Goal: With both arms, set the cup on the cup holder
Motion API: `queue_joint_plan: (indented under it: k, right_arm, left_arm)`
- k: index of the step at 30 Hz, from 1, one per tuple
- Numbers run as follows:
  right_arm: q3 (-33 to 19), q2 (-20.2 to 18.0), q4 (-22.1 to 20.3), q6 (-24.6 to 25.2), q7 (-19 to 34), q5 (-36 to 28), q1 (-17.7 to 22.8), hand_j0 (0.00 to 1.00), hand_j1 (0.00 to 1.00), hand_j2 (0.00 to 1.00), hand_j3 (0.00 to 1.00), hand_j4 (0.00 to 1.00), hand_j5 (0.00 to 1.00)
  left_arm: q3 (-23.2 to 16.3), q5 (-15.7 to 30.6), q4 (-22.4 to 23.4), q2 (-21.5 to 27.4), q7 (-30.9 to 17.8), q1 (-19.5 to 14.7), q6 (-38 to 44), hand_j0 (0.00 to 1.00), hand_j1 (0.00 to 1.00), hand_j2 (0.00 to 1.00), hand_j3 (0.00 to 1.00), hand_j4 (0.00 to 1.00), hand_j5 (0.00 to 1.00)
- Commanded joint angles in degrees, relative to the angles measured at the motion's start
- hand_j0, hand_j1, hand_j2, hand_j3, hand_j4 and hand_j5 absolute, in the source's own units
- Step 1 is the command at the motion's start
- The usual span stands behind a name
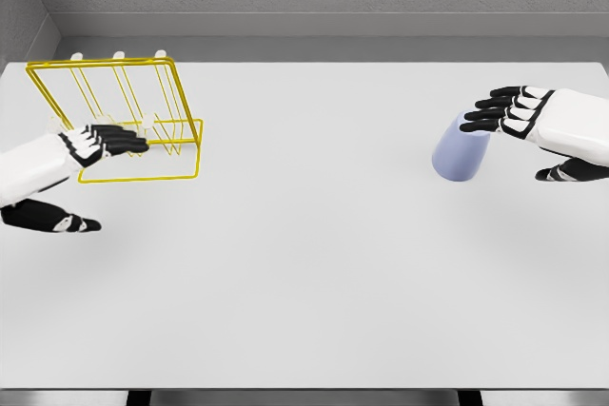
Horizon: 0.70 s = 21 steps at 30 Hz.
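Rack (pixel 124 121) sits far left of the cup (pixel 461 149), yellow wire, leaning back, and the left hand (pixel 100 143) is right at it, fingers stretched flat against the low front wires, thumb hanging below, gripping nothing. Table (pixel 304 282) runs white between them. Now the cup, pale blue, upside down on the tabletop, well apart from the rack. Right hand (pixel 528 121) hovers just right of the cup, fingers extended over it, thumb low, not closed yet. Looks light, rigid, smooth-walled, likely slippery; best pinched across the side wall near the rim.
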Motion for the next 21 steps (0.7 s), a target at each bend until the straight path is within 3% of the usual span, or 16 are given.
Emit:
queue_joint_plan:
  k: [1, 7, 10, 14, 17, 18, 21]
  right_arm:
    - [-0.06, -0.09, 0.00, 0.05, -0.10, -0.40, 0.00, 1.00, 1.00, 1.00, 1.00, 1.00, 1.00]
    - [-0.06, -0.01, 0.00, 0.05, -0.02, -0.14, 0.00, 1.00, 1.00, 1.00, 1.00, 1.00, 1.00]
    - [-0.50, 2.37, 0.00, 0.05, 0.07, 1.53, -0.79, 1.00, 1.00, 1.00, 1.00, 1.00, 1.00]
    - [-0.50, 5.62, 0.26, 0.05, 6.57, 1.44, -3.78, 1.00, 1.00, 1.00, 1.00, 1.00, 1.00]
    - [-0.50, 10.71, 4.47, 0.05, 11.49, 3.02, -5.10, 1.00, 1.00, 1.00, 1.00, 1.00, 1.00]
    - [-0.41, 12.91, 6.67, 0.05, 13.87, 3.02, -7.20, 1.00, 1.00, 1.00, 1.00, 1.00, 1.00]
    - [-0.23, 15.11, 8.34, 0.05, 16.24, 3.46, -9.14, 1.00, 1.00, 1.00, 1.00, 1.00, 1.00]
  left_arm:
    - [-2.26, -2.95, -0.01, -0.29, 0.02, 0.00, 0.06, 1.00, 1.00, 1.00, 1.00, 1.00, 1.00]
    - [-1.82, -4.01, 0.34, -0.91, 0.29, -0.35, 0.06, 1.00, 1.00, 1.00, 1.00, 1.00, 1.00]
    - [-1.73, -3.92, 0.95, -1.00, 0.46, -0.18, 0.06, 1.00, 1.00, 1.00, 1.00, 1.00, 1.00]
    - [-1.82, -4.36, 1.92, -1.17, 0.46, 0.18, 0.06, 1.00, 1.00, 1.00, 1.00, 1.00, 1.00]
    - [-1.82, -4.10, 2.62, -2.40, 0.46, 0.18, 0.06, 1.00, 1.00, 1.00, 1.00, 1.00, 1.00]
    - [-1.82, -4.27, 2.45, -2.58, 0.46, 0.17, 0.06, 1.00, 1.00, 1.00, 1.00, 1.00, 1.00]
    - [-2.26, -4.10, 2.27, -3.46, 0.64, 0.26, 0.06, 1.00, 1.00, 1.00, 1.00, 1.00, 1.00]
